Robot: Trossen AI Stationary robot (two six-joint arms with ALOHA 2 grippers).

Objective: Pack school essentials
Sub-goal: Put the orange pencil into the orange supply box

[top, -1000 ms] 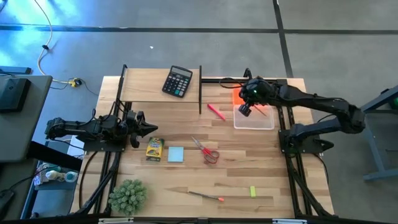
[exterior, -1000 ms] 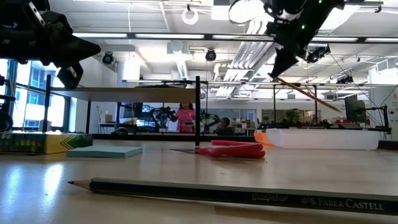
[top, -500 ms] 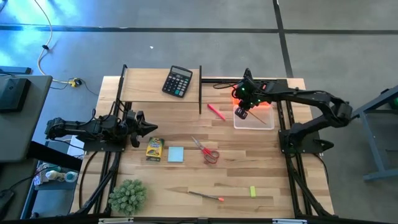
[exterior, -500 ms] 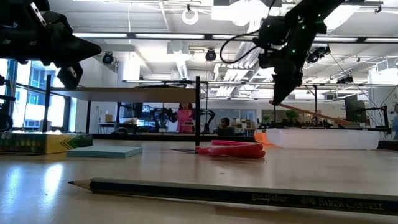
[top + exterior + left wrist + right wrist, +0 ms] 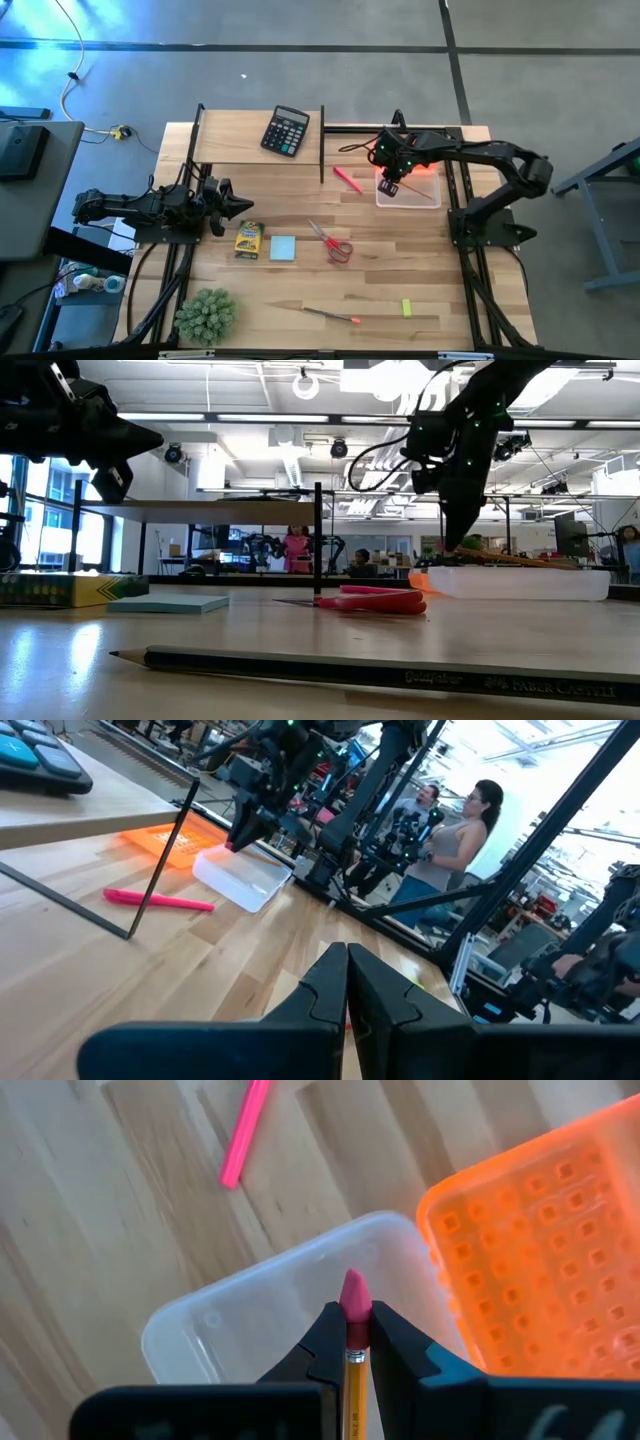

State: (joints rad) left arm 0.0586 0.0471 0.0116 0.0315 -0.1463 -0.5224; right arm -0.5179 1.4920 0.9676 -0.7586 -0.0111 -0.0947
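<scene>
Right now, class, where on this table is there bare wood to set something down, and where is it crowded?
Bare wood lies between the green plant and the lower pencil, and right of the scissors below the clear box. The middle is crowded: crayon box, note pad and scissors in a row. The right hand holds a pencil over the clear box.

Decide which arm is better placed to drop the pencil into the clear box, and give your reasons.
Right. Its pincer is shut on the pencil directly over the clear box. The left pincer rests shut at the table's far left edge.
</scene>
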